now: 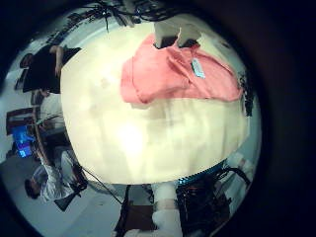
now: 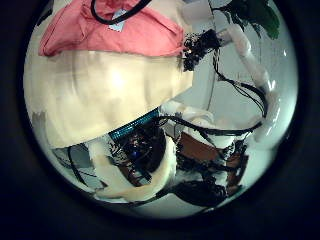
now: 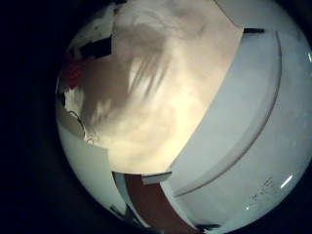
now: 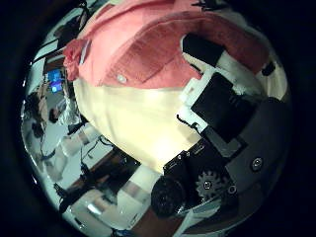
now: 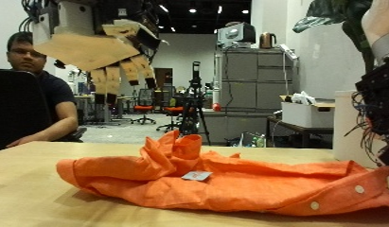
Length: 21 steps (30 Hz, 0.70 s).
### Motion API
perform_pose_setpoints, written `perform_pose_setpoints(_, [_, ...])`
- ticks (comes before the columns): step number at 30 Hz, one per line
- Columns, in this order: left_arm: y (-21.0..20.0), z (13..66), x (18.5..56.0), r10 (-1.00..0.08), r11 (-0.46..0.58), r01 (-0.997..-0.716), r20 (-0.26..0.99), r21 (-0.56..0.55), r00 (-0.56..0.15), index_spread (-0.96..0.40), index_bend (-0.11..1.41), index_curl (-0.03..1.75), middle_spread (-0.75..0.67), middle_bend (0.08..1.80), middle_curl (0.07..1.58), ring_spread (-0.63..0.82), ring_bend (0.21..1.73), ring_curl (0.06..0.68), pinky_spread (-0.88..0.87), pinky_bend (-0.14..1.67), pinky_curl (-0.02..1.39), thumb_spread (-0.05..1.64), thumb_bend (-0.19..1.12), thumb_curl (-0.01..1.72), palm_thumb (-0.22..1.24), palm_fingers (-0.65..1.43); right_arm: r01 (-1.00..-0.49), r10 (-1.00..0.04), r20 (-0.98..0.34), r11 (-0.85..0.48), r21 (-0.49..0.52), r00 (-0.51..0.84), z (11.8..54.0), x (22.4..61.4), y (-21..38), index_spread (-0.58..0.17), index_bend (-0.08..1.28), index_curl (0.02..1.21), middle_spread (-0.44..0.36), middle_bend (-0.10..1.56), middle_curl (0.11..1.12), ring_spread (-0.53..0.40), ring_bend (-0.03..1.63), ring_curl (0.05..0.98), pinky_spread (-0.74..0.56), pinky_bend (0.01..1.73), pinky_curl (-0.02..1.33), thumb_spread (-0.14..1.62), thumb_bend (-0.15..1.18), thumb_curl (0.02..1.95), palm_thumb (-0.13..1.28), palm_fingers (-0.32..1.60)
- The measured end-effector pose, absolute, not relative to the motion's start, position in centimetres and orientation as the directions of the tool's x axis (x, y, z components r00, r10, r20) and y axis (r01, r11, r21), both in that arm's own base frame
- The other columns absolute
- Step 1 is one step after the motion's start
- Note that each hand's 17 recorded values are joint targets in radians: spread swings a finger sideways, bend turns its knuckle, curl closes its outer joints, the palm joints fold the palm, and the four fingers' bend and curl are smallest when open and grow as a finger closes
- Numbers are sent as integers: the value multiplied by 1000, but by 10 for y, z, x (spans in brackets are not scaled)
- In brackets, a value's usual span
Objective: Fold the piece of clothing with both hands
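An orange button-up shirt (image 5: 220, 180) lies crumpled and spread across the wooden table (image 5: 30, 189), with a small white tag (image 5: 197, 176) on top. My left hand (image 5: 113, 52) hangs well above the shirt's end, fingers straight and pointing down, holding nothing. My right hand (image 5: 379, 104) shows only at the other end of the shirt, just above its buttoned edge. In the right thumb side view only its bent thumb shows, curled in at the shirt (image 4: 148, 49). The left little finger side view shows the shirt (image 1: 178, 74) far below on the table (image 1: 148, 138).
Bare tabletop (image 5: 68, 213) lies in front of the shirt. A black chair back (image 5: 18, 104) stands behind the table near my left hand. A white box (image 5: 352, 128) sits by my right hand.
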State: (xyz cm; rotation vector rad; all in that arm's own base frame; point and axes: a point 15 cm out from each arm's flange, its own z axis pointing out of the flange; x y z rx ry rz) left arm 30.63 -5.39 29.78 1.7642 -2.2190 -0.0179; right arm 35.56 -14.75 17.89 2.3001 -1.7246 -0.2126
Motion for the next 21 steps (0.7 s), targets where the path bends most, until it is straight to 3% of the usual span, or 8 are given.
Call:
perform_pose_setpoints(9, [-33,295,305,-960,232,-951,205,206,-190,151,154,266,395,198,317,588,422,217,519,294,317,1157,-18,266,197,-7,-937,-965,47,-239,256,259,229,336,-159,-266,1021,865,-123,1282,780,-203,1329,668,-330,1238,650,1133,70,715,1151,1136])
perform_pose_setpoints(16, [0,291,300,-966,190,-959,212,210,-145,155,157,268,397,198,320,588,419,218,519,292,317,1163,-15,266,213,-4,-934,-939,35,-334,130,341,293,354,-98,-263,1020,872,-121,1288,781,-201,1327,676,-323,1245,651,1153,55,759,1139,1133])
perform_pose_setpoints(21, [14,290,292,-967,165,-964,227,206,-117,162,159,272,405,197,320,588,416,218,519,290,316,1172,-16,266,220,-2,-883,-883,32,-465,60,468,338,363,-29,-257,1018,878,-120,1290,780,-202,1328,682,-321,1247,650,1164,42,794,1131,1133])
